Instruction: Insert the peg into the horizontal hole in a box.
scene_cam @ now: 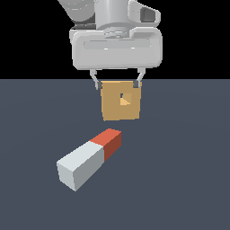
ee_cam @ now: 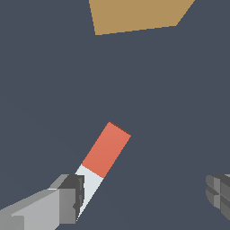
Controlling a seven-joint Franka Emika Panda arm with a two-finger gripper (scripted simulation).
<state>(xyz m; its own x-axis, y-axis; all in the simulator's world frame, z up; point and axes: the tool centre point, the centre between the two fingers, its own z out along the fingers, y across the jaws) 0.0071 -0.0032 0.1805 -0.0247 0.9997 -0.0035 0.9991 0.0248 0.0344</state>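
Peg [scene_cam: 90, 158] lies flat on the desk [scene_cam: 188, 179] below the spread, empty claw [scene_cam: 117, 83] (box [scene_cam: 121, 101] beyond it). Lower squarely over the pale end, aligning fingers [ee_cam: 67, 197] across its width.

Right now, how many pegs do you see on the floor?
1. The peg lies flat on the floor, nearer the camera than the box in the exterior view, red end toward the box. None seems hidden.

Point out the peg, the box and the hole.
peg [scene_cam: 88, 160]: exterior view, on its pale grey top face near the red end.
box [scene_cam: 112, 110]: exterior view, on the tan front face.
hole [scene_cam: 124, 99]: exterior view, in the square opening.
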